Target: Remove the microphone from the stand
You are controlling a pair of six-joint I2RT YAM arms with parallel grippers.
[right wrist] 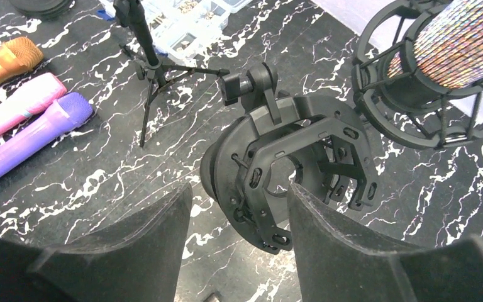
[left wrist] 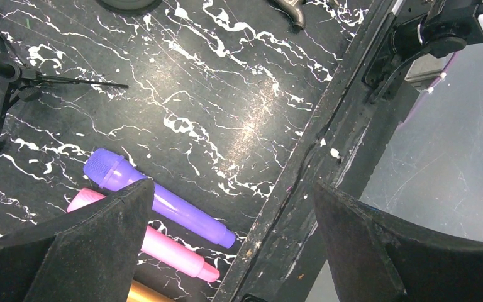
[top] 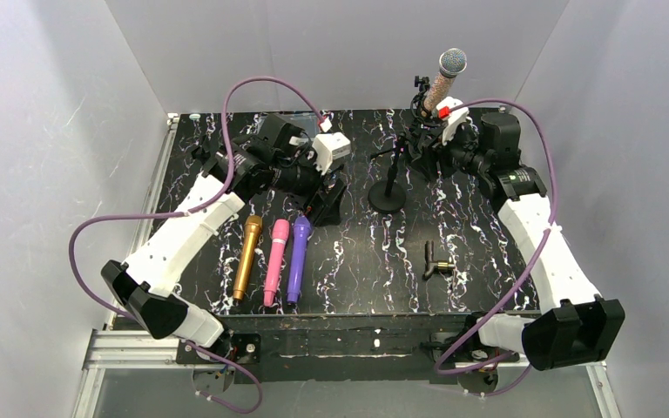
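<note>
Left fingers (left wrist: 75,251) wide apart, right fingers (right wrist: 126,251) narrower.

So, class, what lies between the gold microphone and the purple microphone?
The pink microphone lies between the gold microphone and the purple microphone, side by side; the top view shows it.

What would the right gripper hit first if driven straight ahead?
Most likely the empty black shock mount, dead ahead of the right gripper and framed by its fingers. The glittery microphone sits off to the upper right, outside that line. Depth to the mount is unclear.
</note>
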